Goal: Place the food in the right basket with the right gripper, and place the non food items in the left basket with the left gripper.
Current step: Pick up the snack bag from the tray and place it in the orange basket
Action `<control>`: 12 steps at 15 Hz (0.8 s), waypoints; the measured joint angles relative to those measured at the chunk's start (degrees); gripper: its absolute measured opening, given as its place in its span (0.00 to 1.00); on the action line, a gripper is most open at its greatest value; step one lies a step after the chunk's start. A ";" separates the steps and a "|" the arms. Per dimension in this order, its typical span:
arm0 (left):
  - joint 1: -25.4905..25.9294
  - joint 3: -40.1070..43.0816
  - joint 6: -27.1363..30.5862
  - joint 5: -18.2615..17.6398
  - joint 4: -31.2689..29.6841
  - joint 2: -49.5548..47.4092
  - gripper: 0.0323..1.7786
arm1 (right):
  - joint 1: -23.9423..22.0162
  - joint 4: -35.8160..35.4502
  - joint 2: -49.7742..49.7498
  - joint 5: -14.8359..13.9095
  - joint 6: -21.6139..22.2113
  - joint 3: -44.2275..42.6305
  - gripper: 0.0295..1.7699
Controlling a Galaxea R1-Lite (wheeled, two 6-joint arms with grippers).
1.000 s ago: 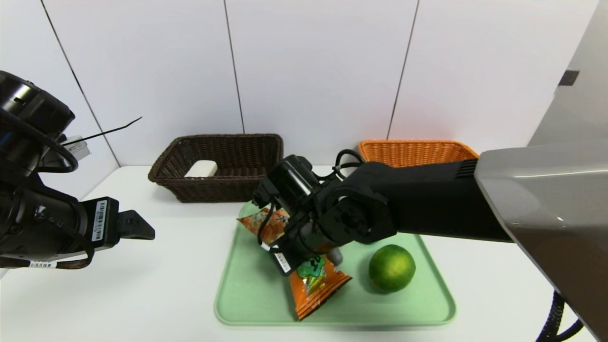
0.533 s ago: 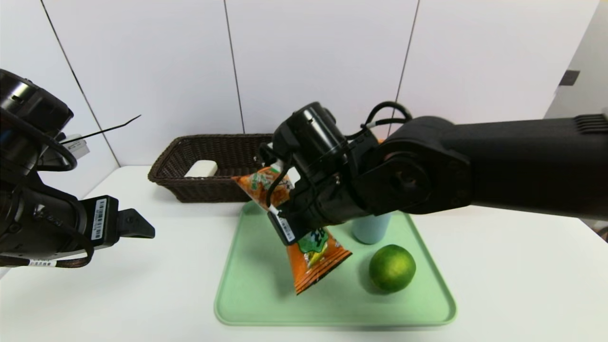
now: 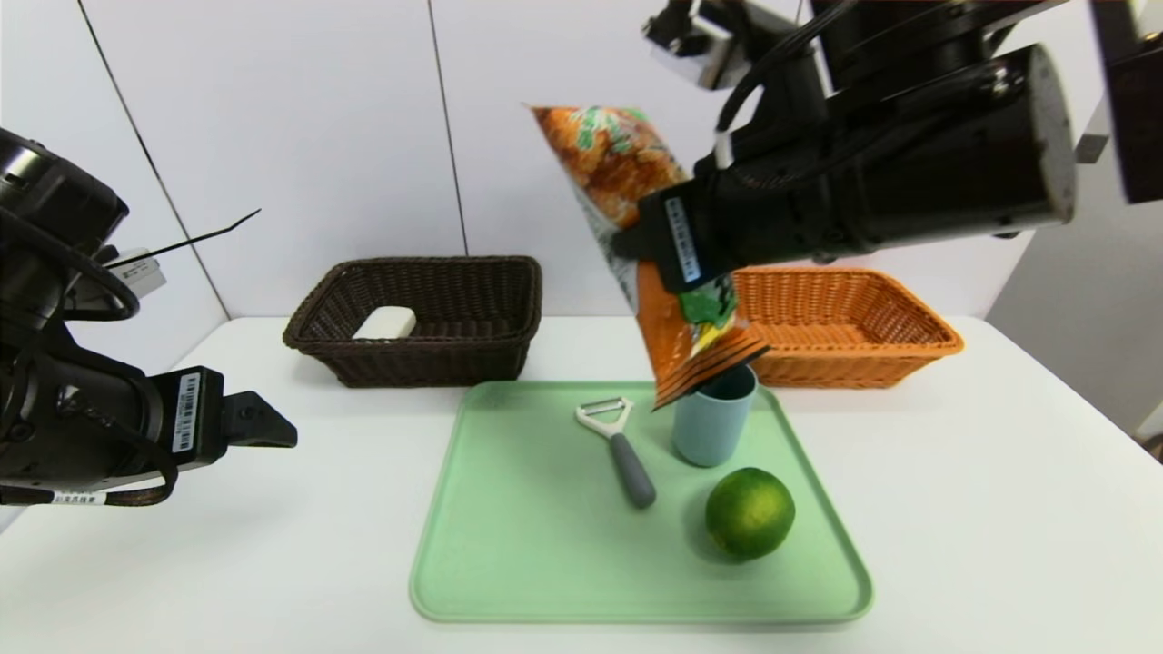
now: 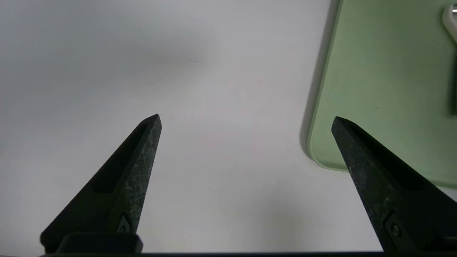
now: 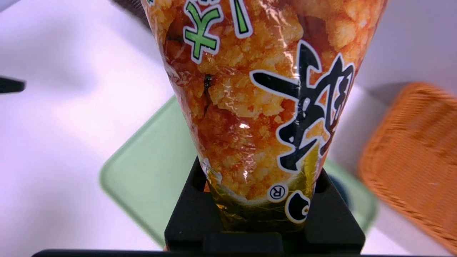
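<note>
On the white table [image 3: 954,509] the green tray [image 3: 509,545] lay between me and my 2 baskets. The right basket [image 3: 845,313], light orange wicker, showed nothing inside as far as I could see. The left basket [image 3: 436,309], dark brown, already held the white soap-like block [image 3: 384,322], so 1 of 3 non-food items looked done.

My right gripper [image 3: 636,243] was clamped tight on the orange snack bag [image 3: 613,154], pinching it near its middle and holding it high above the tray, its lower end dangling just over the blue-grey cup [image 3: 713,427]. The bag hung short of the orange basket, so I judged that I had yet to carry it across to the right and let it go.

My left gripper [image 4: 246,121] waited wide apart and empty over bare table just beside the tray's left edge.

On the tray there remained the green citrus fruit [image 3: 750,511] for my right side, and the cup and the white peeler [image 3: 616,445] for my left. By my reckoning, 4 of 5 things were still to be placed.
</note>
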 joint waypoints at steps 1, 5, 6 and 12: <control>0.01 -0.02 0.00 -0.05 -0.11 -0.09 0.95 | -2.29 0.01 -1.71 0.00 -1.93 0.27 0.23; 0.00 -0.06 0.09 -0.05 -0.20 -0.22 0.95 | -12.41 -0.29 -6.53 0.11 -14.49 5.10 0.23; -0.05 -0.06 0.09 -0.05 -0.22 -0.22 0.95 | -14.91 -0.51 -7.25 0.16 -18.71 7.02 0.23; -0.10 0.11 0.11 -0.13 -0.20 -0.24 0.95 | -26.53 -11.82 -5.63 0.22 -41.37 15.76 0.23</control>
